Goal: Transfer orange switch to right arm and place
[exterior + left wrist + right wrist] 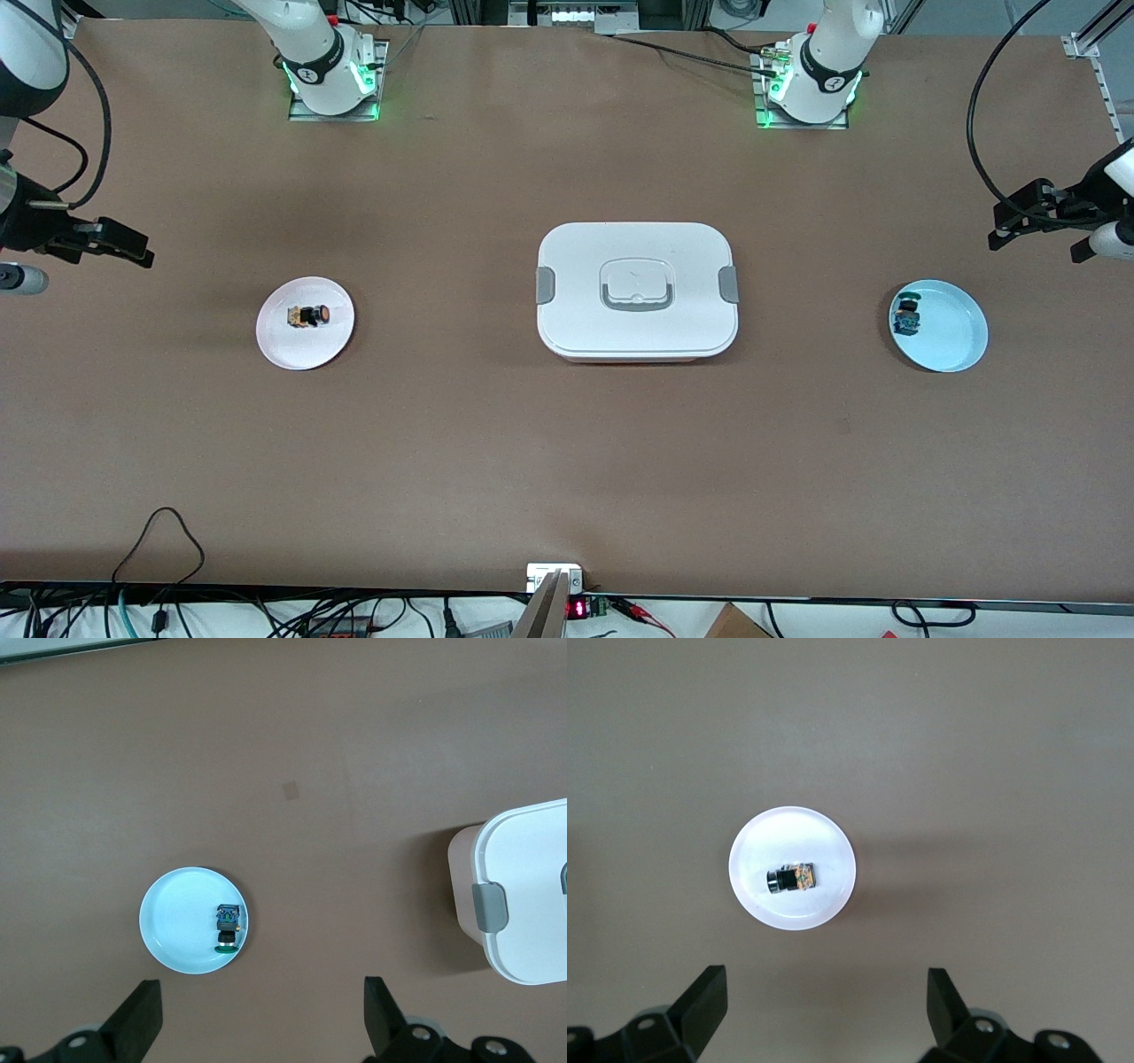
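Orange switch (pixel 307 315) lies on its side on white plate (pixel 305 322), toward right arm's end. Right gripper (pixel 824 1010) hovers above, fingers spread wide, empty. Left gripper (pixel 263 1019) likewise wide, empty, over blue plate (pixel 194 920). Descend centred, straddle body squarely, avoid rim.

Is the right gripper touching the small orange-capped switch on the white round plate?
Apart. In the right wrist view the right gripper hangs open over bare table, with clear space between it and the orange-capped switch lying on the white round plate.
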`<state>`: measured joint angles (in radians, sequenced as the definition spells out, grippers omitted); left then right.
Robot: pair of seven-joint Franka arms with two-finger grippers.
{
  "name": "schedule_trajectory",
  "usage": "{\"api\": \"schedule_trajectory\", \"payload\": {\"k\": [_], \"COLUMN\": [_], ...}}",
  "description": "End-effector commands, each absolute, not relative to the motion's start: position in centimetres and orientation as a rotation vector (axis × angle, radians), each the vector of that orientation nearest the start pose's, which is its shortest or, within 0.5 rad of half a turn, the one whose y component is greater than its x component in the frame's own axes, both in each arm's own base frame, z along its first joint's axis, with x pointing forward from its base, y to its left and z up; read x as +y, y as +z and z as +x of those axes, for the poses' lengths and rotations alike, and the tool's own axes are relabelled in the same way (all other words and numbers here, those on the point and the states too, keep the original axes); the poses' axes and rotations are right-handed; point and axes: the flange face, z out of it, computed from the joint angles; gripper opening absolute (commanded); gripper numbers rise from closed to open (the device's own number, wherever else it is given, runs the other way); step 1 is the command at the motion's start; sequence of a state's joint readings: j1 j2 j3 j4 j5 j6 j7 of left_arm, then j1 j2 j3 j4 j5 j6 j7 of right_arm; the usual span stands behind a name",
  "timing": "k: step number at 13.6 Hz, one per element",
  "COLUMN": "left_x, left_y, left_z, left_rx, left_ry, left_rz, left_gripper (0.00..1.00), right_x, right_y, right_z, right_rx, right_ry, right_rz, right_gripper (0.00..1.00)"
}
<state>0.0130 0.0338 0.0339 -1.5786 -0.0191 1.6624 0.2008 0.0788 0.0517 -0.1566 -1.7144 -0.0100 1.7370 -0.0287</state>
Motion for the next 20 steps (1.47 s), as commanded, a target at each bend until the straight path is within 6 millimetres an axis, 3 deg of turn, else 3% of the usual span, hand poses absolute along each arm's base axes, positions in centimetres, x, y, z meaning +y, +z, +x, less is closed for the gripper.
{"api": "schedule_trajectory", "payload": {"k": [1,14,20], "left_x": [2.3,2.3,2.3], "left_y": [61.9,61.9,61.9], "left_z": [57.6,57.6,57.6], "left_rx": [0.228,0.226,0.226], "left_ry": [-0.081,-0.074,-0.074], "left_rz": [-3.123,-3.126,-3.126], "left_gripper": [1.00,1.00,1.00], "right_x": [-4.1,-4.1,-4.0], "right_y": [55.1,57.7,57.9], "right_z": [55.9,56.2,56.2], "right_rx": [0.064,0.073,0.061], "right_ry": [0.016,0.010,0.020], "right_rz": [-3.162,-3.151,-3.154], "right_gripper": [1.00,1.00,1.00]}}
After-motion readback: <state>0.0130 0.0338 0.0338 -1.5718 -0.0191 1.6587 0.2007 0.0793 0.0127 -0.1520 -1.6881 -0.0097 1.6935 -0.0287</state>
